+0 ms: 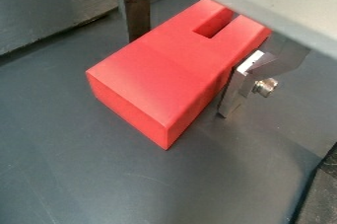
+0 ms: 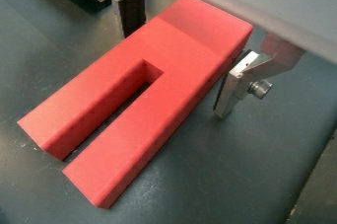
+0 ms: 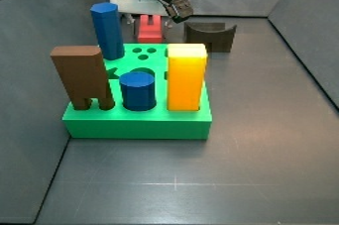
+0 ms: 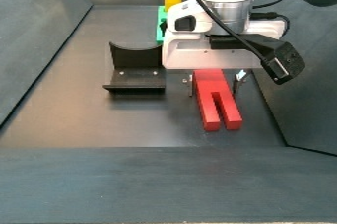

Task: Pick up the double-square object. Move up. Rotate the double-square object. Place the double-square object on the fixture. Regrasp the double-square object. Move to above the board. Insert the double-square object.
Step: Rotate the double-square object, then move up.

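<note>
Dark brown, the fixture (image 4: 134, 67) sits on the floor to the left in my side view. Just right of it the double-square object (image 4: 218, 101) lies flat on the floor, and I have the gripper (image 4: 214, 71) low over its far end. In both wrist views the fingers (image 1: 242, 83) stand apart, flanking the red block (image 2: 145, 95). Behind them stands the green board (image 4: 160, 22).

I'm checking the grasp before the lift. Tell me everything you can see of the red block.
The red block is matte, plastic-looking and long, with a slot cut into one end that leaves two prongs. It lies flat on the dark floor, beside the dark notched fixture but apart from it. The gripper sits low over its solid end, one silver finger on each side; real contact cannot be told.
</note>
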Motion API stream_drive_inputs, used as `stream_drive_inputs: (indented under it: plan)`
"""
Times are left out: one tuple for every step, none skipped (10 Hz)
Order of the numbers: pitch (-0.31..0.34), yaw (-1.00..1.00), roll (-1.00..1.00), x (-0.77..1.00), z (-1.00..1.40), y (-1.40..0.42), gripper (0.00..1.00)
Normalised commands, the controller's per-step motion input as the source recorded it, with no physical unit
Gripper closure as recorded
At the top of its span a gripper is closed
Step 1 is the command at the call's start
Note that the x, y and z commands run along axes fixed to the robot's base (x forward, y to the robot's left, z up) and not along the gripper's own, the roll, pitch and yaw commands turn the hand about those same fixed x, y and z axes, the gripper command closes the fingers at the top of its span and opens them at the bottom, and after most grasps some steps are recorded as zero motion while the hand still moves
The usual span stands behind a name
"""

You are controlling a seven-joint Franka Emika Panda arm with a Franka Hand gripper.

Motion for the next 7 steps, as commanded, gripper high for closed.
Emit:
stream_drive_inputs:
  plan:
    - [-0.058, 0.0, -0.17, 0.02, -0.17, 0.02, 0.0]
    - [0.0, 0.0, 0.0, 0.0, 0.0, 0.0, 1.0]
    - [0.0, 0.0, 0.0, 0.0, 0.83, 0.0, 1.0]
    - [0.01, 0.0, 0.0, -0.01, 0.81, 0.0, 1.0]
    - [0.022, 0.0, 0.01, -0.03, 0.76, 0.0, 1.0]
    - [0.041, -0.01, 0.03, -0.02, 0.57, 0.0, 1.0]
    - [0.048, -0.02, 0.04, -0.02, 0.48, 0.0, 1.0]
